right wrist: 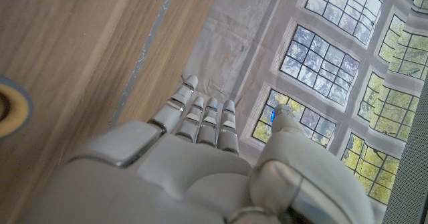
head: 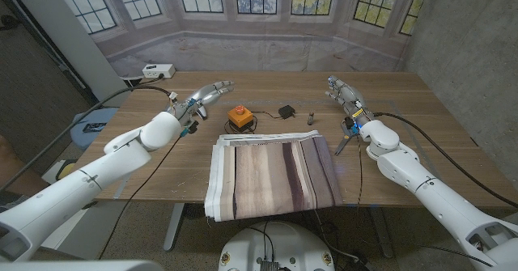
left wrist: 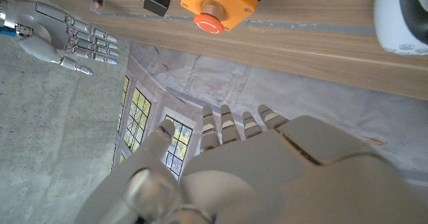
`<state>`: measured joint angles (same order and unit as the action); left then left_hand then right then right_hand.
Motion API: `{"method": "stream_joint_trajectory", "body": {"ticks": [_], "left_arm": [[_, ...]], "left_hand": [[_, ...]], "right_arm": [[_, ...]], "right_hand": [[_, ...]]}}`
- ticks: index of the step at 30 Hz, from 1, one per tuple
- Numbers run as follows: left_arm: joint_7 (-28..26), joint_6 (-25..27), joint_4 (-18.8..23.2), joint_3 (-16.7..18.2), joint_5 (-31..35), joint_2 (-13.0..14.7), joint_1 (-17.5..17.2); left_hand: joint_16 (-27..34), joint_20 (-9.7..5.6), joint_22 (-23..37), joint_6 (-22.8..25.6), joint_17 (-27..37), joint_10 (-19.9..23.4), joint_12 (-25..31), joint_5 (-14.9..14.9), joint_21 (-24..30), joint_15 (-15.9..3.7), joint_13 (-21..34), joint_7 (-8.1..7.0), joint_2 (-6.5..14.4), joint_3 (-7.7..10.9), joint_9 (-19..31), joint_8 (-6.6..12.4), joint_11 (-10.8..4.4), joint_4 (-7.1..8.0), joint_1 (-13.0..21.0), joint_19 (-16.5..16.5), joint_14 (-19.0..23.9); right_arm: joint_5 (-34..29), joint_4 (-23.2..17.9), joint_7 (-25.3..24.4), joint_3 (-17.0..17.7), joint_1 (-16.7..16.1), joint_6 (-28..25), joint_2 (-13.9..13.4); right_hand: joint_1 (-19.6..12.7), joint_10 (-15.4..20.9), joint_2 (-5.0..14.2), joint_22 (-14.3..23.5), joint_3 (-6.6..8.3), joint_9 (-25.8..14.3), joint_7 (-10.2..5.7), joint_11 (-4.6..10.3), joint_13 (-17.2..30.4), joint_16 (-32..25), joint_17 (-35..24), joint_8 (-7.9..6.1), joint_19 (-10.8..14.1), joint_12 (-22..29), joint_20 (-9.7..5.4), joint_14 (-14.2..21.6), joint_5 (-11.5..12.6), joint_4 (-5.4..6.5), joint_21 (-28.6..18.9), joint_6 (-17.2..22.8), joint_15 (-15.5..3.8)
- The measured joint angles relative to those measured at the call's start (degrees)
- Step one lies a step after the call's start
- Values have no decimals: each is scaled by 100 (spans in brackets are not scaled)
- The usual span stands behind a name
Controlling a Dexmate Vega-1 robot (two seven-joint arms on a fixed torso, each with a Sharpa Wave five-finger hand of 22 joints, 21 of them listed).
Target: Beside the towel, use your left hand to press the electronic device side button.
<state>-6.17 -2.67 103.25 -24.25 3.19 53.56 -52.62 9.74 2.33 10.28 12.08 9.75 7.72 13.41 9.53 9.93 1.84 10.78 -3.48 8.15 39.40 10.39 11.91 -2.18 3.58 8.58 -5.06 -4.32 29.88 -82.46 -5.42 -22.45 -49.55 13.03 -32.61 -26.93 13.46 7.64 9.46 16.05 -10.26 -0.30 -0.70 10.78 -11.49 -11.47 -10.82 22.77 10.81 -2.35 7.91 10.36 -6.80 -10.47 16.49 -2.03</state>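
The wooden table (head: 421, 117) carries a folded striped towel (head: 271, 174) at its near middle, and just beyond the towel's far edge sits the orange electronic device (head: 238, 116) with its red button (left wrist: 209, 24) on top. The left hand (head: 202, 98), released with fingers straight and holding nothing, hovers just left of the device, while the right hand (head: 344, 93) waits only partly open, well apart. To press well, I judge the left hand should swing inward and lead with one fingertip squarely onto the button, steadily, so the light box does not slide
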Motion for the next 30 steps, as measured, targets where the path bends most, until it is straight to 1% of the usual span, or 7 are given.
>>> {"method": "stream_joint_trajectory", "body": {"ticks": [5, 10, 11, 13, 19, 24, 30], "left_arm": [[95, 221, 227, 5, 218, 156, -14], [95, 221, 488, 4, 218, 330, -14], [239, 543, 541, 3, 515, 364, -14], [293, 657, 591, -1, 625, 397, -14], [358, 859, 849, -51, 878, 549, -5], [379, 1019, 985, -100, 1150, 624, 10], [431, 1235, 1130, -163, 1651, 698, 65]], "left_hand": [[7, -80, 0, 41, 0, 141, 45, 0, 0, -20, 0, -41, -51, -38, 0, 0, -18, 38, -51, -165, -20], [46, -81, 0, 61, -1, 244, 45, 0, 0, -20, 0, -61, -107, -78, 0, 0, -59, 78, -107, -286, -20], [46, -90, 0, 83, -1, 244, 45, 0, 0, -20, 0, -82, -111, -93, 0, 0, -59, 93, -137, -295, -20], [46, -98, 0, 92, -1, 241, 45, 0, 0, -20, 0, -92, -130, -119, 1, 0, -62, 119, -174, -371, -20], [46, -90, 0, 266, -1, 144, -26, 0, 0, -43, 0, -122, -207, -188, 1, 0, -152, 188, -295, -438, -42], [46, -121, -1, 327, -1, -57, -128, 0, 0, -124, 0, -183, -232, -228, 1, -8, -188, 228, -388, -469, -123], [46, -121, -1, 349, -1, -110, -134, 0, 1, -102, -13, -205, -243, -252, 1, -45, -203, 252, -422, -468, -164]], "right_arm": [[5, 30, 17, 2, 0, 25, 0], [10, 30, 28, 2, 0, 62, 0], [11, 64, 28, 10, 0, 67, 13], [13, 74, 30, 17, 1, 82, 16], [35, 92, 42, 28, 2, 136, 27], [60, 124, 50, 44, 5, 179, 48], [81, 182, 61, 64, 14, 229, 80]], "right_hand": [[-27, 0, 27, 0, -18, 0, 23, 0, 0, 0, 0, 0, 0, 0, 0, 0, 0, -18, 0, 22, 0], [-30, 0, 30, 0, -25, 0, 31, 0, 0, 0, 0, 0, 0, 0, 0, 0, 0, -24, 0, 31, 0], [-30, -8, 30, 0, -25, 0, 31, -8, 0, 0, 0, 0, 0, 0, 0, 0, 0, -24, 0, 31, 0], [-30, -22, 30, 0, -25, 0, 31, -21, 0, 0, 0, 0, 0, 0, 0, 0, 0, -24, 0, 31, 0], [-30, -42, 30, 0, -24, 0, 31, -42, 0, 0, 0, 0, 0, 0, 0, -31, 0, -24, 0, 31, 31], [-30, -42, 30, 0, -24, 0, 31, -41, 0, 0, 0, 0, 0, 0, 0, -31, 0, -24, 0, 30, 31], [-30, -42, 30, 0, -24, 0, 30, -41, 0, 0, 0, 0, 0, 0, 0, -31, 0, -23, 0, 30, 31]]}}
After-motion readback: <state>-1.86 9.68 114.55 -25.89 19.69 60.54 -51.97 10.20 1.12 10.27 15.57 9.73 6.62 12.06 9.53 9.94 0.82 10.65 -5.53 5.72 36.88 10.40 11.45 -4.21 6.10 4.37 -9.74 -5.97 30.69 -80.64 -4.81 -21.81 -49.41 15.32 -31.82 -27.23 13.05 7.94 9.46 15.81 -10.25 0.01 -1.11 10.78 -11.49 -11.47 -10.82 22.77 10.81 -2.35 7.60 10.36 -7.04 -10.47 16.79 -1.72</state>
